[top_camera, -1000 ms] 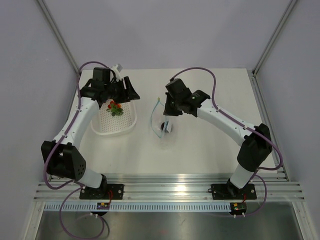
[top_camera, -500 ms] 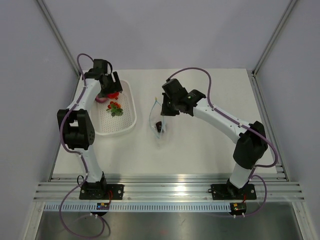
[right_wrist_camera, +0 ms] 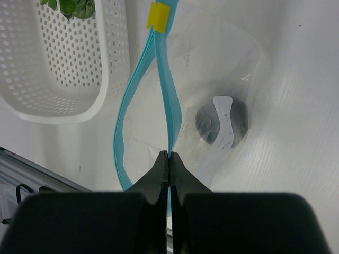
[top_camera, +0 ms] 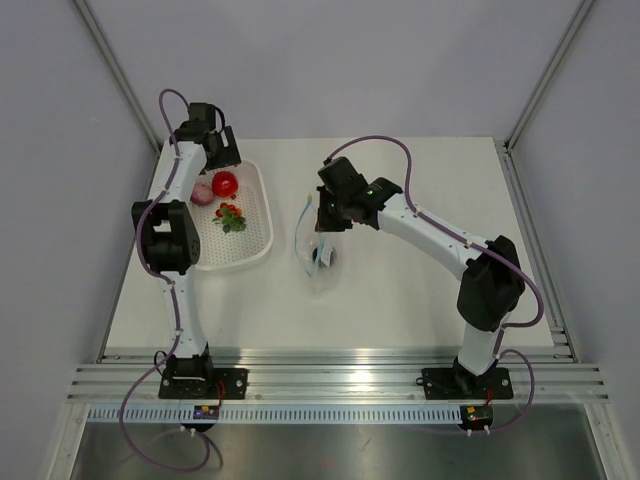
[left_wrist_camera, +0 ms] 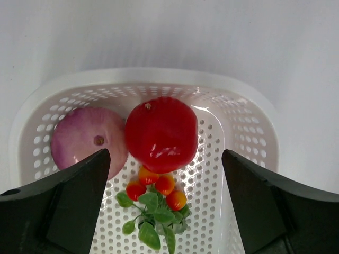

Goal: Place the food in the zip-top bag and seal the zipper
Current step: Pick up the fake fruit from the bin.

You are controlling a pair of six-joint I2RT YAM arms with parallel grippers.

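Left hand [left_wrist_camera: 164, 164] of mine hangs wide apart, the red piece [left_wrist_camera: 161, 135] in the basket [left_wrist_camera: 254, 121] beneath it; my right hand [right_wrist_camera: 168, 159] is clamped on the zipper [right_wrist_camera: 172, 135].

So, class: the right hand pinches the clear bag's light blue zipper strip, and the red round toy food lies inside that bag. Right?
No. The right hand does pinch the light blue zipper strip of the clear plastic bag, but the red round toy food lies in the white perforated plastic basket; the left wrist view shows it.
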